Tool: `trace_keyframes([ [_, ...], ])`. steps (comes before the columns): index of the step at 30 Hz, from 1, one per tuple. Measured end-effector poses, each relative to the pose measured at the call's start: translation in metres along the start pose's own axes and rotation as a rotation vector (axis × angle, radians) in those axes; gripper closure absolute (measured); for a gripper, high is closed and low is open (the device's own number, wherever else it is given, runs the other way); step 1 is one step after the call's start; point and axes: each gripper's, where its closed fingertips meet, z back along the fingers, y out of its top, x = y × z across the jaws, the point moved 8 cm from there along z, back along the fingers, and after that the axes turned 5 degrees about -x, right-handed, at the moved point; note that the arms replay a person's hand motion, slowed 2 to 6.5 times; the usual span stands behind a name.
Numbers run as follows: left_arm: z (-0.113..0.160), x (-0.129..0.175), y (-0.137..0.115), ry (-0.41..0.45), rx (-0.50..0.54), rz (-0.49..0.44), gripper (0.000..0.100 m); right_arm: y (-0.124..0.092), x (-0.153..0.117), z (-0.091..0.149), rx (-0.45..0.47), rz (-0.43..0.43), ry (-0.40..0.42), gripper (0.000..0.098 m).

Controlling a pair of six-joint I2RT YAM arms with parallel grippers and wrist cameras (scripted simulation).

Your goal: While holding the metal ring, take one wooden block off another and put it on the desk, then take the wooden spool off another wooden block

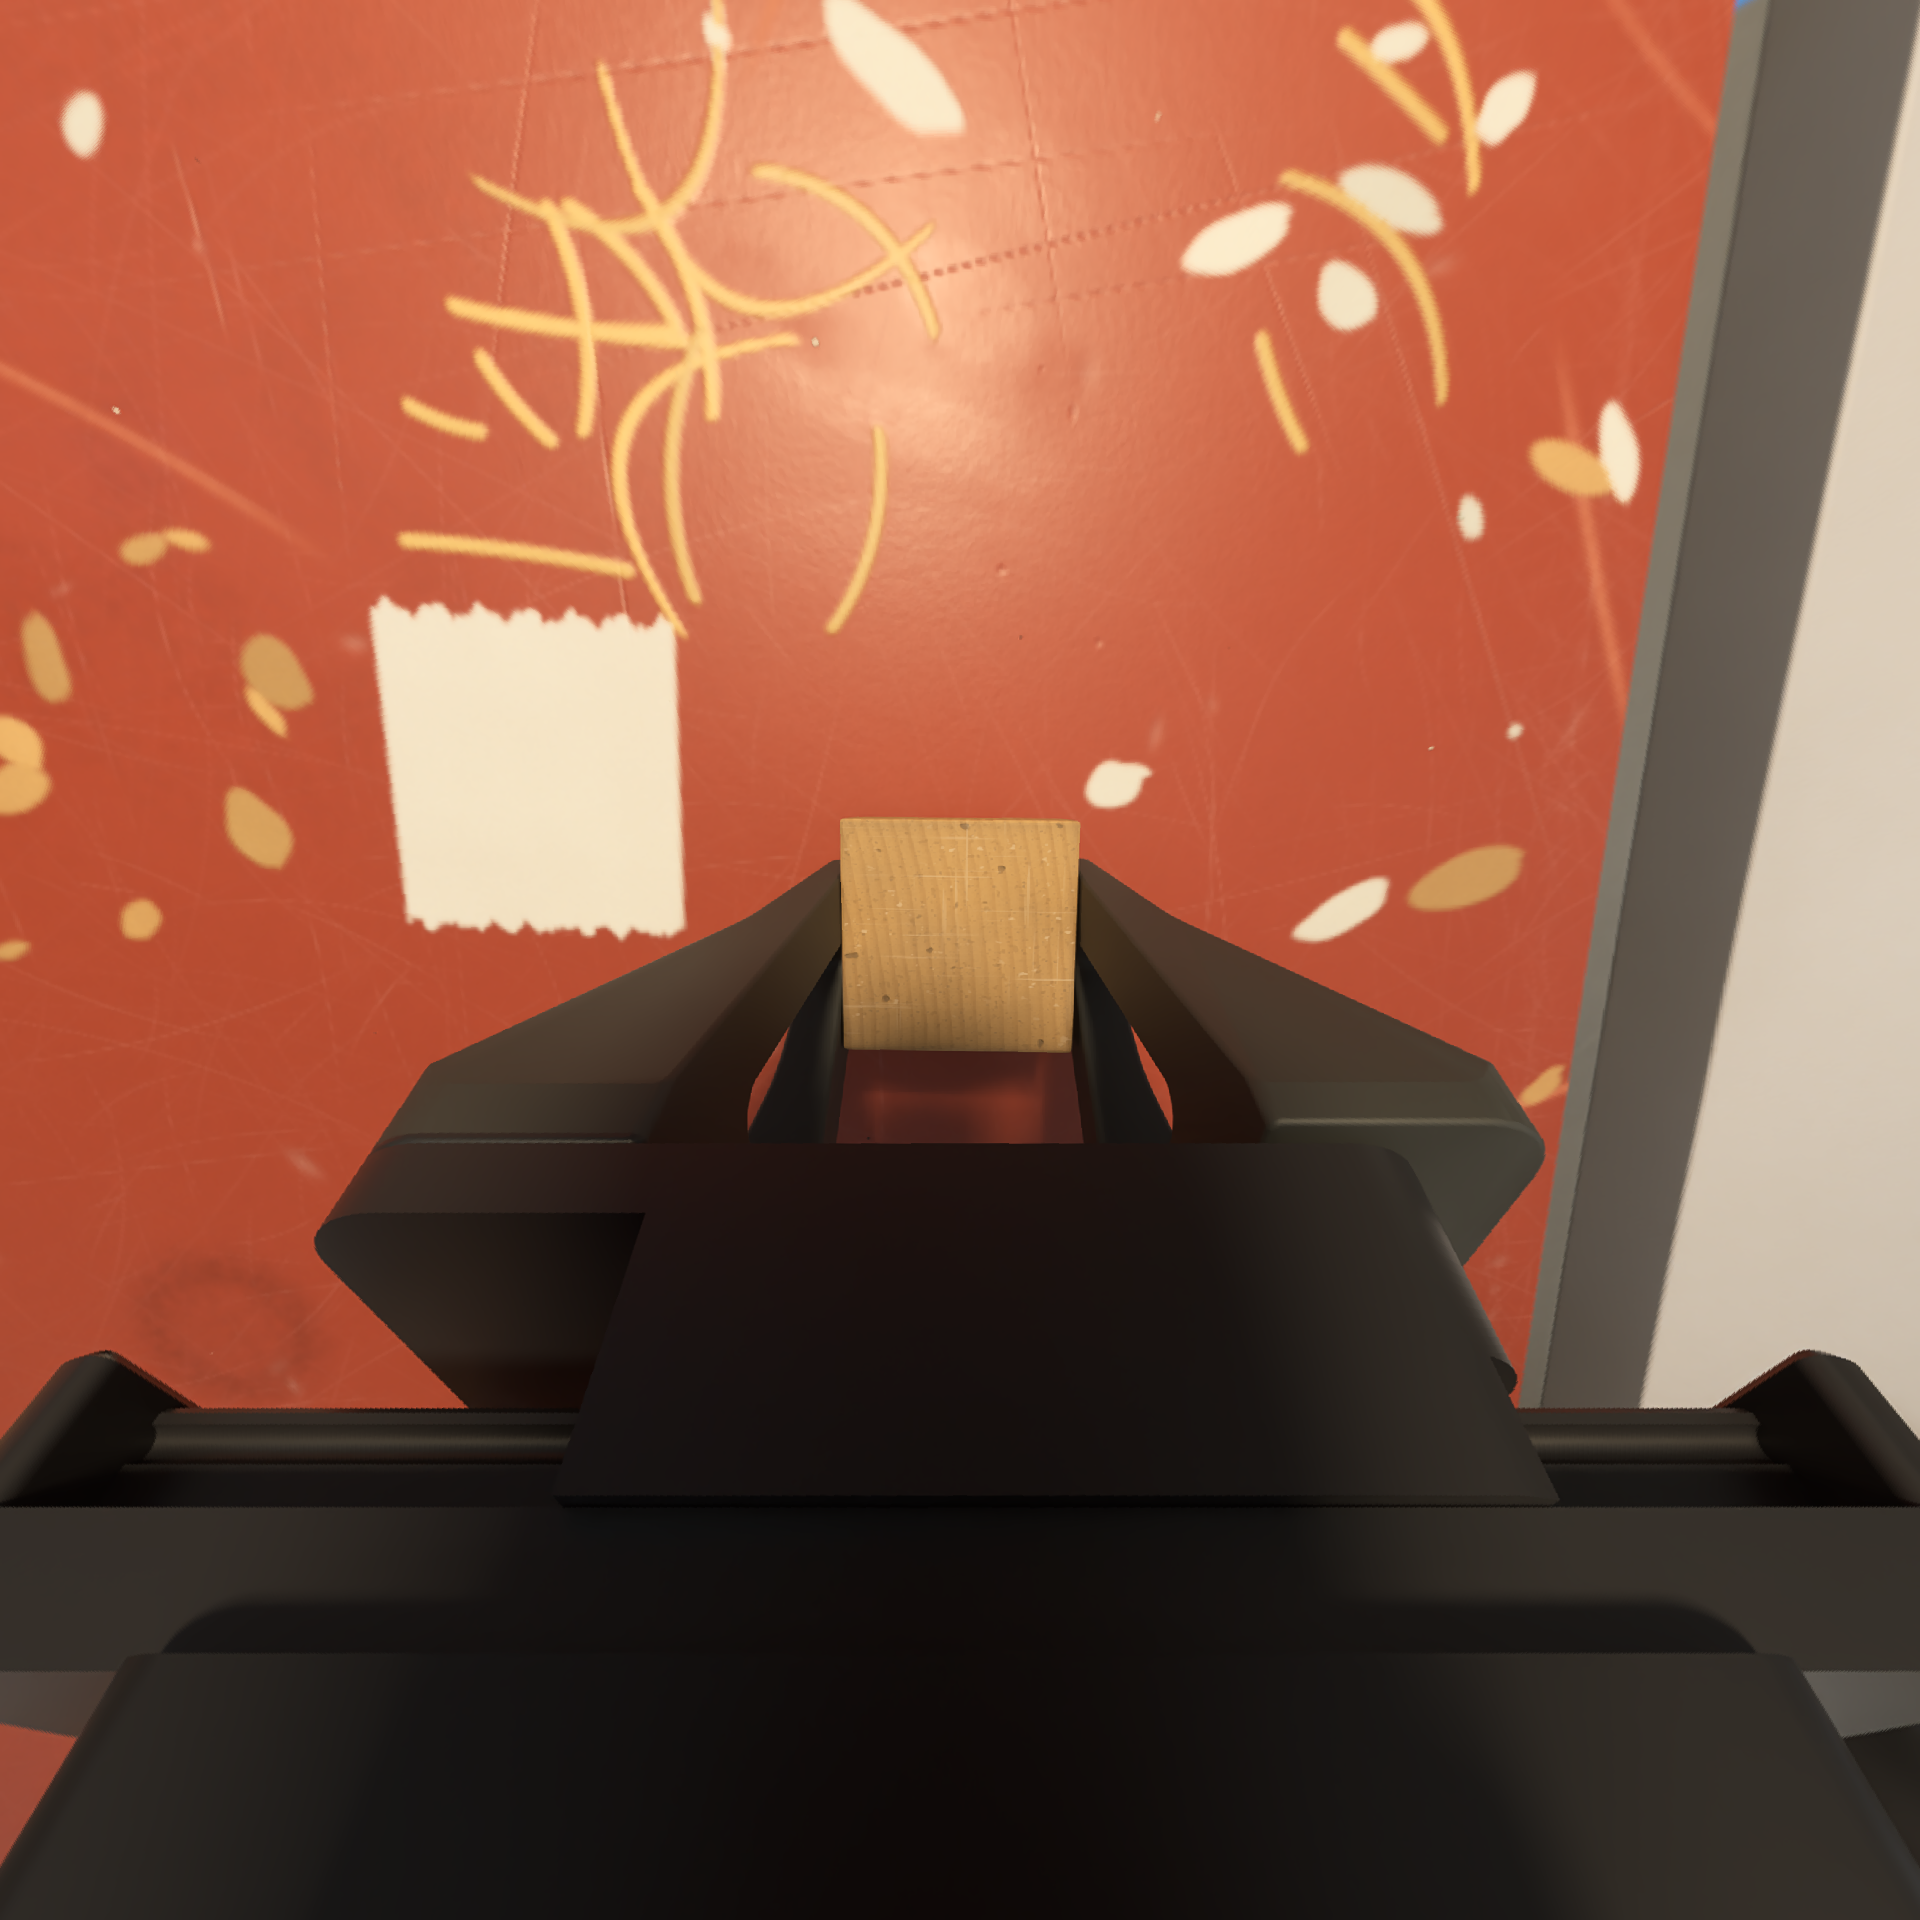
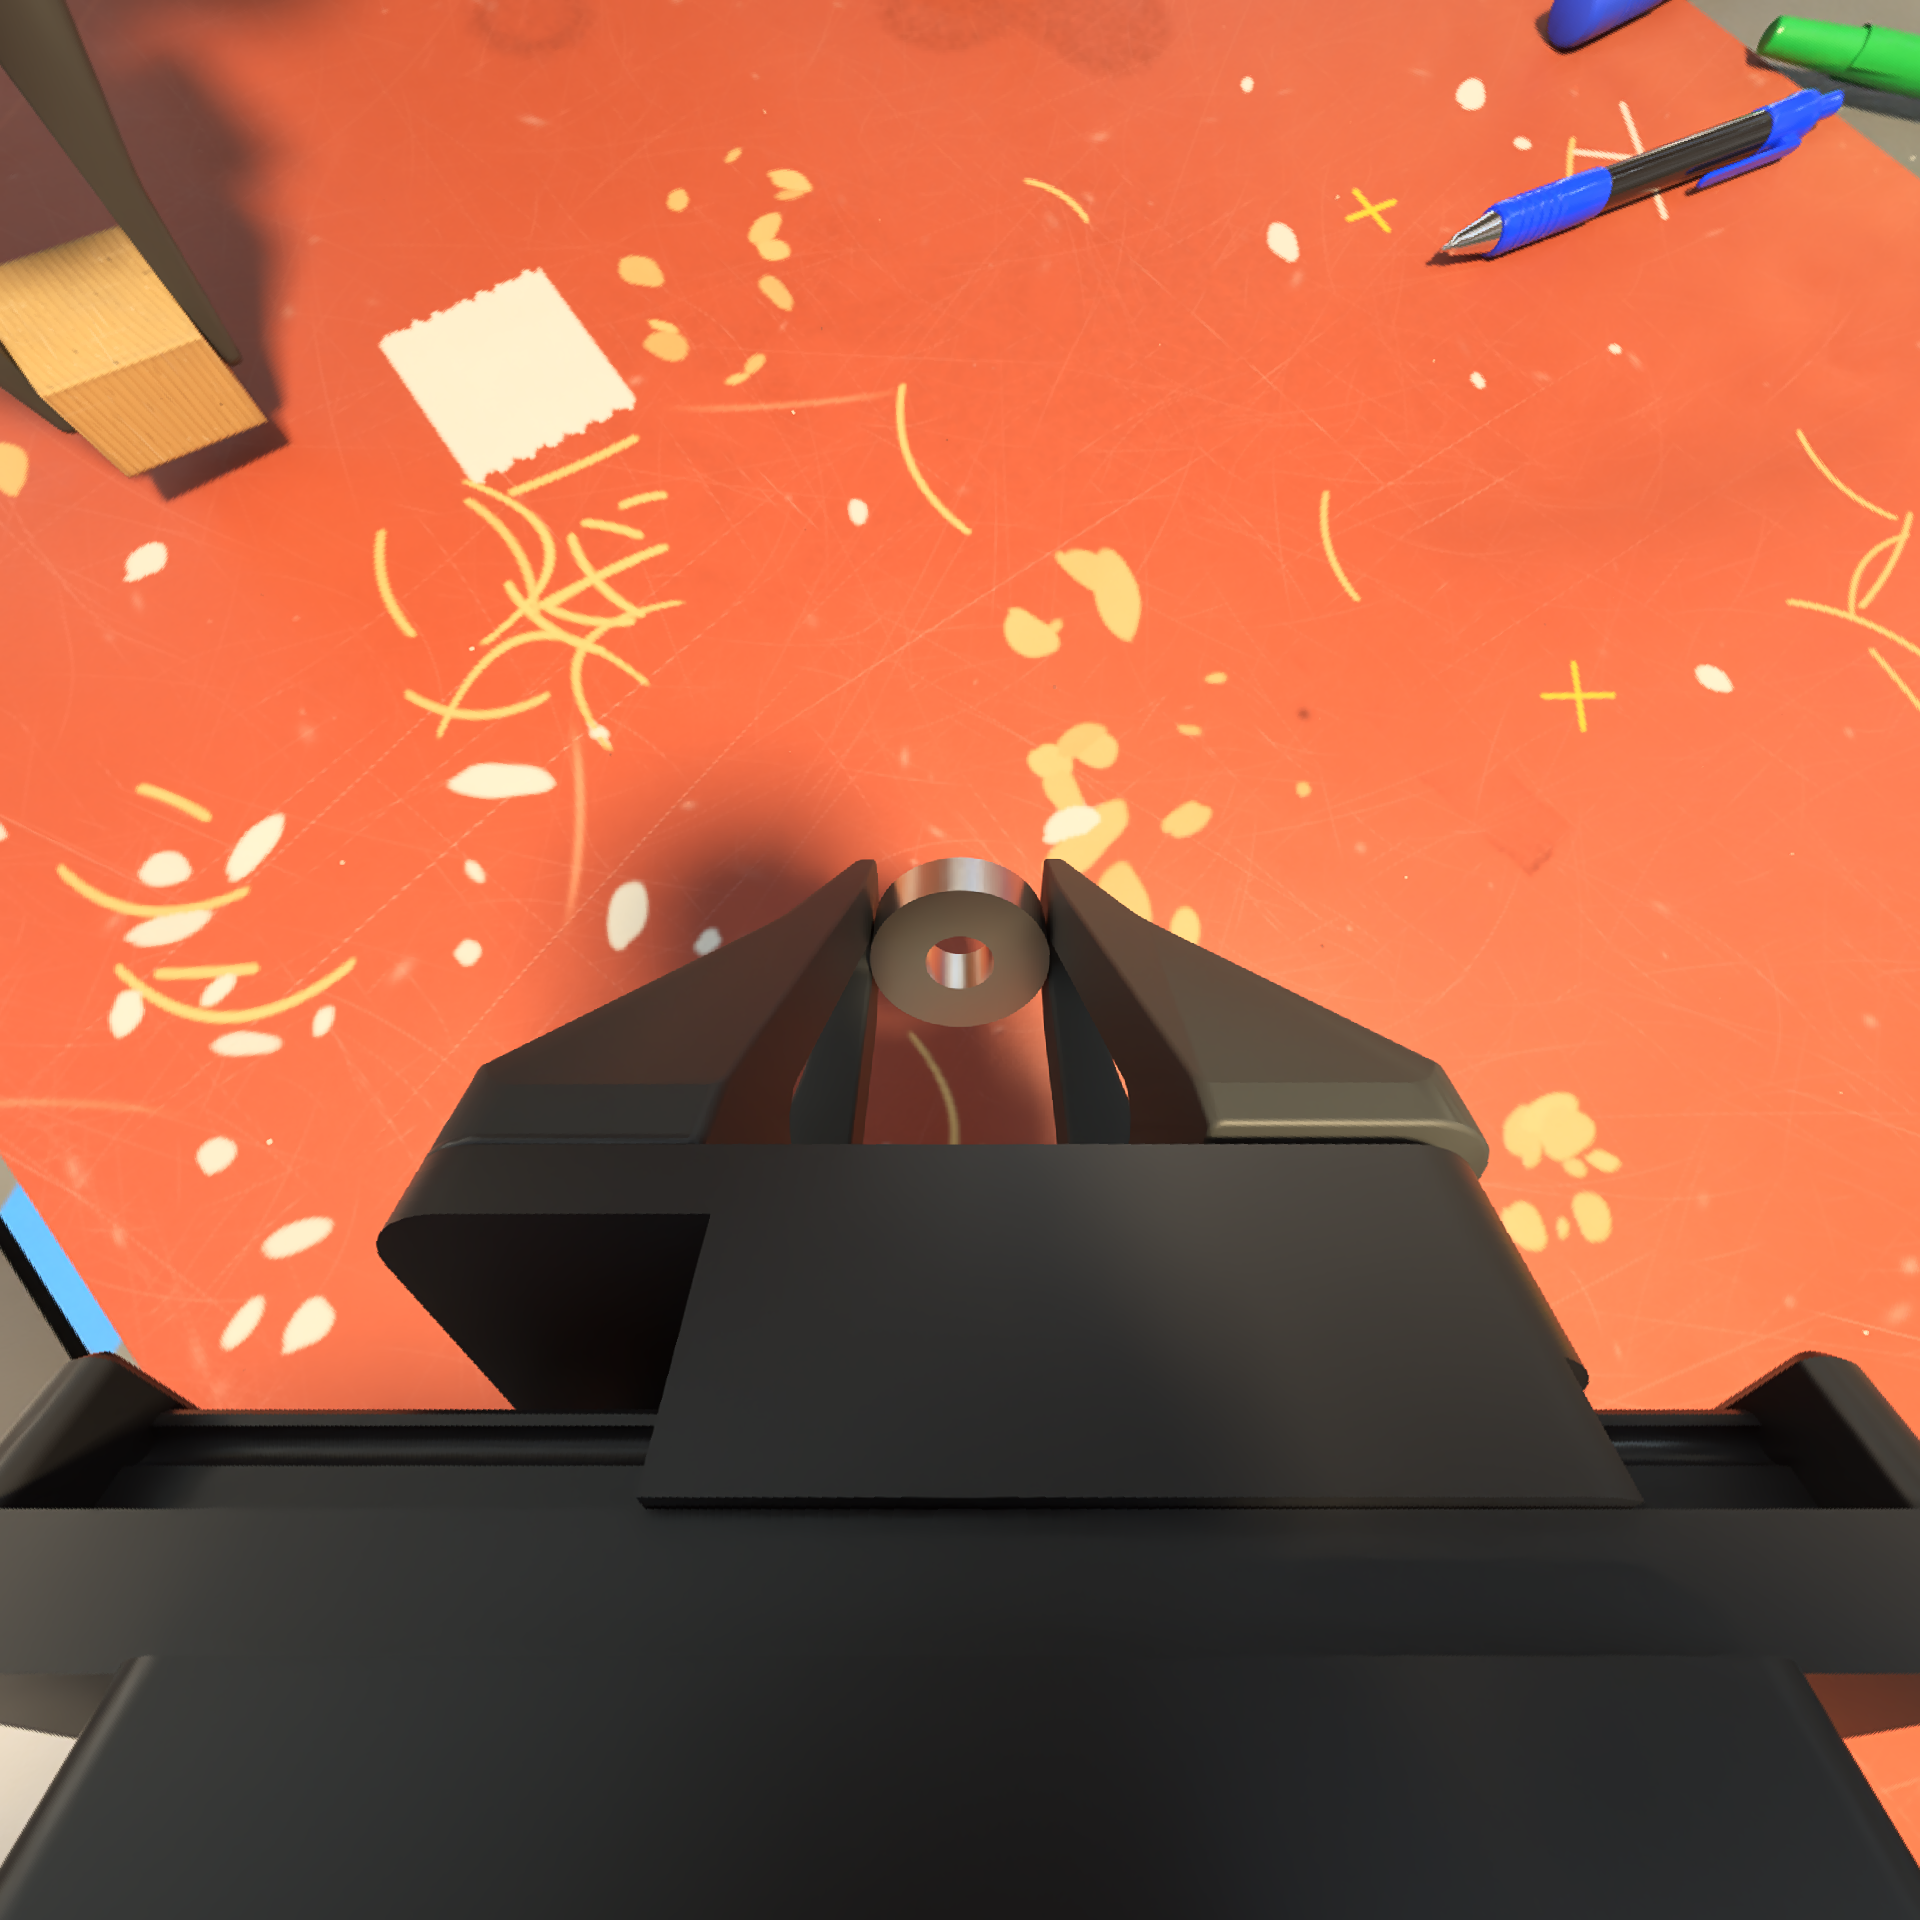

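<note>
My left gripper (image 1: 958, 940) is shut on a light wooden block (image 1: 958, 935), its fingers against the block's two sides. The same block (image 2: 125, 358) shows at the far left of the right wrist view, low at the red patterned desk mat (image 2: 1247, 499), between the left gripper's fingers (image 2: 83, 114). My right gripper (image 2: 958, 940) is shut on a small metal ring (image 2: 958, 961) with a centre hole and holds it above the mat. The wooden spool and the other blocks are out of view.
A blue pen (image 2: 1642, 171) lies at the mat's far right, with a green marker (image 2: 1849, 47) and a blue object (image 2: 1590, 19) beyond it. The mat's grey edge (image 1: 1704, 623) runs down the right side of the left wrist view.
</note>
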Motion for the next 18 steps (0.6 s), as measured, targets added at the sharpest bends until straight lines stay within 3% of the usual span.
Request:
trace_keyframes([
  [18,-0.015,-0.014,0.021,0.024,-0.047,-0.056,0.066,-0.003,0.0,0.005,0.011,-0.007,-0.016,0.0718],
])
